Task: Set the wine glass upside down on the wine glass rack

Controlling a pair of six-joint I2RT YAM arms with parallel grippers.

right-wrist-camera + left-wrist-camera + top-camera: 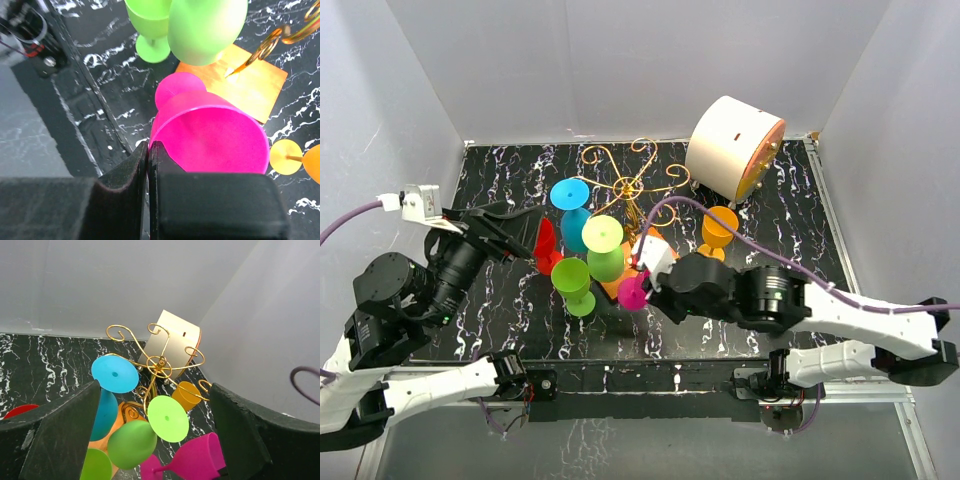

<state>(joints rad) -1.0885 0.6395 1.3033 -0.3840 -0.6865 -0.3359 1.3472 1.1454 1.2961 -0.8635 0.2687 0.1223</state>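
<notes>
The gold wire rack stands mid-table on its orange-brown wooden base. A blue glass and a green glass hang upside down on it. My right gripper is shut on the rim of a magenta wine glass, which is tilted with its foot pointing away from the gripper, just in front of the base. In the right wrist view the fingertips pinch the rim of the magenta glass. My left gripper is open and empty, left of the rack; its view shows the rack.
A large white cylinder lies on its side at the back right. An orange glass stands right of the rack. A light green glass stands in front of the rack, to the left, and a red glass lies beside my left gripper.
</notes>
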